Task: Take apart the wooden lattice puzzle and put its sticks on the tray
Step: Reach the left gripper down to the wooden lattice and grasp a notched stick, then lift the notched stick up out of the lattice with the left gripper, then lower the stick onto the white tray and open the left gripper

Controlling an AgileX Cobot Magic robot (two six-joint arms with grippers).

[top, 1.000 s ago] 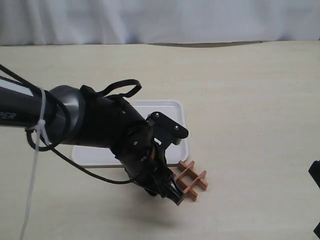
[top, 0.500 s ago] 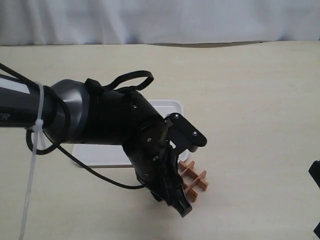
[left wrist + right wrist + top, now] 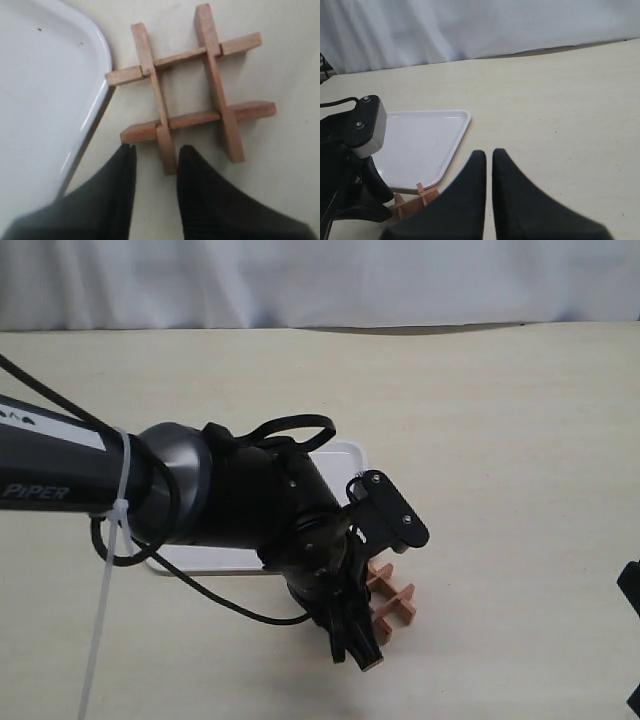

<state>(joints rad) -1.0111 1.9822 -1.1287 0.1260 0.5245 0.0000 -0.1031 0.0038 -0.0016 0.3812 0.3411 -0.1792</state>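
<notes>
My left hand [image 3: 156,156], fingers apart, astride one projecting stick [image 3: 165,145] of the wooden lattice puzzle [image 3: 216,92], which lies on the counter [image 3: 280,165] just beside the tray [image 3: 45,90]. I judge it light, rigid, friction-locked: pinch stick ends, not joints. Right hand [image 3: 489,155] closed, empty.

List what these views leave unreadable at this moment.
- Exterior view: the left arm covers most of the wooden lattice puzzle and much of the tray. The left claw gap cannot be read there.
- Left wrist view: the tray runs off the frame edge, so most of its floor is unseen.
- Right wrist view: the right claw and the left arm hide nearly all the puzzle.
- Exterior view: the right arm is cut off at the frame edge.
</notes>
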